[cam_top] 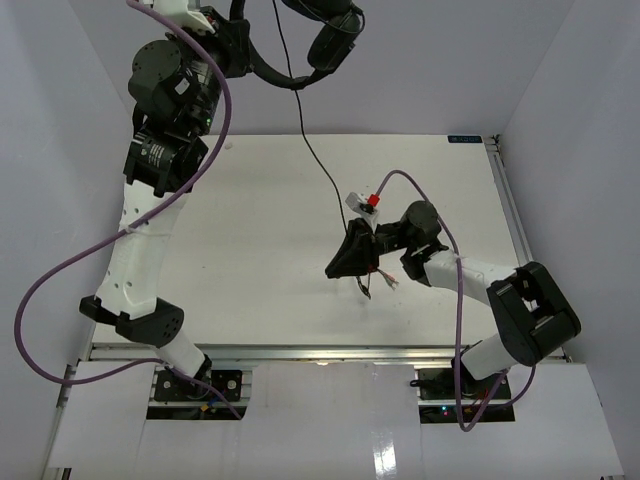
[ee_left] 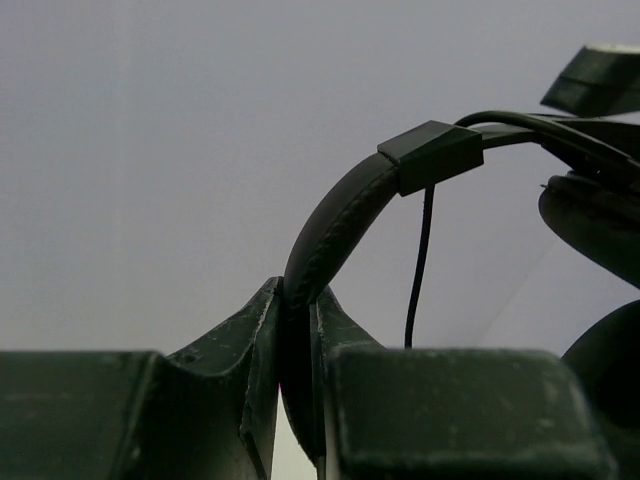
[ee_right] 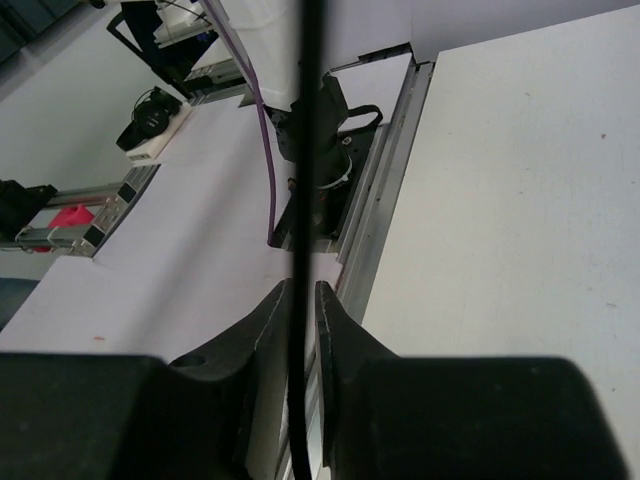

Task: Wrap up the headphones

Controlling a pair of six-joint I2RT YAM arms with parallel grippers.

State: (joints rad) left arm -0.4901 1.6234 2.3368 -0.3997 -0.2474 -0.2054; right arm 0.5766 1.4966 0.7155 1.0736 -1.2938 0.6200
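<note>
Left fingers (ee_left: 240, 345) clamp the headphones (ee_left: 330, 230), right fingers (ee_right: 255, 335) pinch their cord (ee_right: 305, 150).

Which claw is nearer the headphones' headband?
Left. The left claw is shut on the headband itself; the right claw is apart from it, over the table, shut on the cord.

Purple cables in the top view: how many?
2. The left arm's cable loops wide to the left; the right arm's cable runs from its wrist down to its base.
</note>
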